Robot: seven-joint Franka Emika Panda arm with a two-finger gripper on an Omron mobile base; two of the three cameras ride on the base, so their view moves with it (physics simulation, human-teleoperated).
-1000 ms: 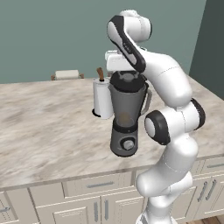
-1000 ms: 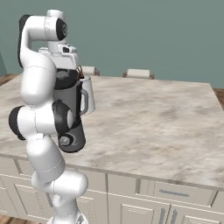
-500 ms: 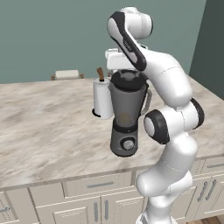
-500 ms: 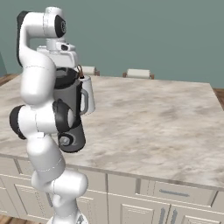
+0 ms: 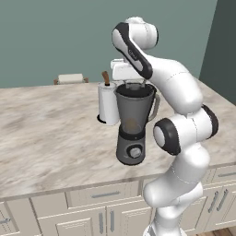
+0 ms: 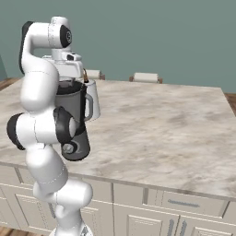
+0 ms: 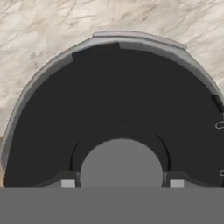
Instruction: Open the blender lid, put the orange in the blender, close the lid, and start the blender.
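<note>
Setting the lid back on the jar and letting go of it looks like the step in hand: the end effector (image 7: 121, 186) sits directly above the blender (image 5: 133, 124), its fingertips (image 7: 68, 183) standing wide, one on each side of the raised knob of the blender lid (image 7: 113, 100), which sits on the jar's rim. Judging from this, the fingers should let go of the knob evenly and leave the lid on, so the jar is not dragged off its base. The orange may be the faint orange glow low inside the jar, but I cannot be sure. Left of the blender and just behind it stands a white paper-towel roll (image 5: 108, 103), near enough to be brushed. The marble worktop (image 5: 50, 133) stretches to the right of the blender.
</note>
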